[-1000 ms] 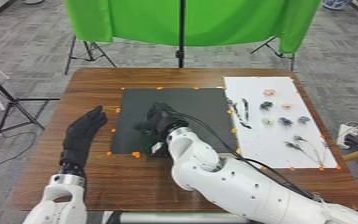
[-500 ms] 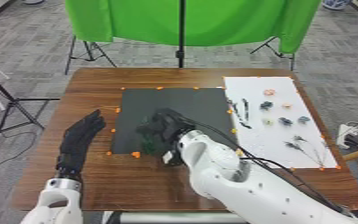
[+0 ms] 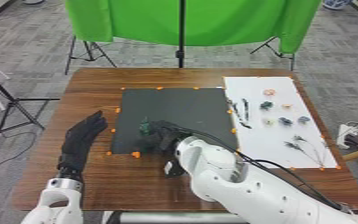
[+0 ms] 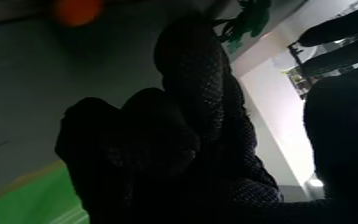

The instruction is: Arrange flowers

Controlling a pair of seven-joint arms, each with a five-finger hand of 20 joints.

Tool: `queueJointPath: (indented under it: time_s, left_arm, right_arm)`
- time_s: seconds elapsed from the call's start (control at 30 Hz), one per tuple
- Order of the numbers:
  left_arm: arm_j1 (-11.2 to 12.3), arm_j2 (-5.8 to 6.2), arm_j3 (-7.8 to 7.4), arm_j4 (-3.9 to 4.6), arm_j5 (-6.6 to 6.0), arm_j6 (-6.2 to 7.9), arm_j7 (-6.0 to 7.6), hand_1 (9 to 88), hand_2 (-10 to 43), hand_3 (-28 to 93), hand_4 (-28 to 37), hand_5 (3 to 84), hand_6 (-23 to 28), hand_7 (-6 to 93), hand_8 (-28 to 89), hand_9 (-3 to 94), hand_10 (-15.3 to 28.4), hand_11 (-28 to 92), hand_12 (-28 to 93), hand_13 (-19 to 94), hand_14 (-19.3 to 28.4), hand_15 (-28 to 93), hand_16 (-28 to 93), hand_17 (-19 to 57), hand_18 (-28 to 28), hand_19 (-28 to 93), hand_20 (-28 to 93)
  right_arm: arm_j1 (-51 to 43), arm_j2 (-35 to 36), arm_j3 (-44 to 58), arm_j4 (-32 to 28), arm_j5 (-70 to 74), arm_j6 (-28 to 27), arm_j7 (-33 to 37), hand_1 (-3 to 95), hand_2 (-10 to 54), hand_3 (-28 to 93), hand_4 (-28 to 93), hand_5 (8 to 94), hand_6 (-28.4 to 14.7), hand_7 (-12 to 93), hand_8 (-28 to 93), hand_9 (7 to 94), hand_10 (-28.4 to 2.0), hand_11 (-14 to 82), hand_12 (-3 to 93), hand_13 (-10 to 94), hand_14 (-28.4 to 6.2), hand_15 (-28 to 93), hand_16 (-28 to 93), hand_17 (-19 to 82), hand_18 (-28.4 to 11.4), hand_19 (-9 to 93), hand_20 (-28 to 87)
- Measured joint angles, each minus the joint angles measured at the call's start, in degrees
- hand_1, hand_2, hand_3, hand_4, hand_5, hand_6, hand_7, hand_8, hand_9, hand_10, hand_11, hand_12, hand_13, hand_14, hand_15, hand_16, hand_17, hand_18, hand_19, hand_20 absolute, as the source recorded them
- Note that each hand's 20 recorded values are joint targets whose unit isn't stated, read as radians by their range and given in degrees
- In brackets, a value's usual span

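Flowers (image 3: 286,121) lie right of the right hand (image 3: 168,136) in head view; wrist view shows thumb apart from fingers (image 4: 193,70)

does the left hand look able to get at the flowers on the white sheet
Probably not: the left hand is left of the black sheet, the flowers lie far right, and the right arm comes up in between.

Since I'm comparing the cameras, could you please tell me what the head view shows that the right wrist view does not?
Head view: the white sheet with the loose flower heads and thin stems on it, and the wooden table.
Right wrist view: a small bright light and the mesh texture of the right hand.
Both: the right hand, a green leafy piece and the green cloth.
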Motion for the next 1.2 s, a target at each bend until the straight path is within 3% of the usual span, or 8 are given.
queueJointPath:
  time_s: [0.2, 0.37, 0.5, 0.6, 0.77, 0.9, 1.0, 1.2]
  left_arm:
    - [0.0, -0.36, 0.13, 0.00, 0.01, -0.01, -0.05, 22.1, 4.1, 66, -28.3, 41.9, 7.2, 6.2, -4, 37.0, 13.5, 17, 13, 28, 16.9, 23, 0, 2.0, 12.6, 9, 16]
    - [0.0, -0.74, 0.12, 0.00, 0.06, -0.06, -0.04, 22.1, 4.1, 66, -28.3, 41.9, 7.1, 6.3, -4, 37.1, 13.5, 17, 13, 28, 16.9, 24, 0, 2.0, 12.6, 9, 16]
    - [0.5, -1.06, -0.40, -0.21, 0.08, -0.07, 0.01, 22.1, 4.0, 66, -28.3, 41.9, 7.1, 6.3, -4, 37.2, 13.6, 17, 13, 28, 17.0, 24, 0, 2.0, 12.7, 9, 16]
    - [1.3, -1.26, -1.00, -0.72, 0.08, 0.03, 0.14, 22.6, 3.5, 67, -28.1, 41.9, 7.0, 6.6, -4, 37.4, 13.5, 17, 13, 28, 17.1, 24, 0, 2.0, 12.7, 9, 16]
    - [2.1, -1.54, -1.27, -1.24, 0.46, 0.04, 0.22, 24.0, 3.0, 66, -27.1, 41.9, 6.9, 6.9, -4, 37.9, 13.6, 18, 14, 28, 17.6, 25, 0, 1.3, 13.3, 10, 17]
    - [2.5, -1.65, -1.49, -1.54, 0.66, 0.04, 0.20, 24.2, 2.8, 66, -26.4, 41.9, 6.8, 7.2, -4, 38.1, 13.7, 18, 14, 28, 17.9, 26, 0, 1.2, 13.5, 10, 17]
    - [2.8, -1.67, -1.67, -1.69, 0.67, 0.04, 0.15, 24.4, 2.8, 66, -26.2, 42.0, 6.7, 7.4, -4, 38.2, 13.8, 18, 14, 28, 17.9, 26, 0, 1.2, 13.5, 10, 17]
    - [2.9, -1.68, -1.79, -1.72, 0.78, 0.03, 0.02, 24.5, 2.7, 66, -25.9, 42.1, 6.6, 7.8, -4, 38.5, 13.8, 18, 14, 28, 18.0, 27, 0, 1.2, 13.5, 10, 17]
  right_arm:
    - [0.2, -1.3, -0.7, 0.5, 0.3, 0.1, -0.2, 17.7, 6.0, 64, -10, 74.4, -4.8, 13, -7, 87.0, -15.3, 42.4, 28.8, 91, -6.0, 62, 34, 68, -12.7, 93, 59]
    - [-1.9, -0.3, 2.1, -1.6, 0.4, 0.1, -0.6, 24.8, -1.9, 64, -9, 74.1, -4.5, 15, -6, 83.6, -15.9, 39.1, 28.7, 88, -6.7, 61, 35, 64, -14.0, 93, 58]
    - [-7.4, 4.0, 9.8, -9.6, 0.2, 2.0, -1.1, 29.9, -7.9, 66, -9, 72.7, -4.5, 16, -5, 80.3, -15.9, 31.3, 28.2, 84, -7.9, 61, 34, 59, -15.0, 93, 57]
    - [-12.1, 8.9, 17.2, -15.7, -1.8, 6.6, -1.5, 32.1, -9.4, 65, -11, 70.6, -4.2, 18, -5, 75.4, -16.5, 26.9, 27.3, 80, -9.1, 62, 33, 56, -15.7, 93, 55]
    - [-19.8, 17.0, 31.5, -18.1, -12.0, 12.3, -0.7, 33.4, -9.5, 63, -16, 65.7, -4.8, 18, -5, 68.8, -17.5, 22.4, 25.7, 76, -10.1, 63, 33, 54, -16.4, 93, 54]
    - [-27.5, 22.8, 43.8, -17.0, -16.7, 10.1, 3.7, 34.5, -9.5, 64, -19, 62.8, -5.3, 17, -5, 64.7, -17.7, 20.7, 25.6, 74, -10.8, 64, 33, 52, -17.0, 93, 53]
    - [-34.4, 26.0, 52.6, -16.0, -17.0, 4.7, 7.3, 35.2, -9.5, 63, -20, 61.8, -5.5, 17, -5, 63.7, -17.8, 20.6, 25.8, 73, -11.1, 64, 33, 52, -17.2, 93, 53]
    - [-44.4, 27.5, 63.8, -11.2, -14.0, -3.1, 8.0, 35.1, -9.5, 62, -23, 59.3, -6.0, 16, -5, 61.3, -18.0, 20.3, 25.7, 72, -11.4, 65, 33, 51, -17.6, 93, 53]
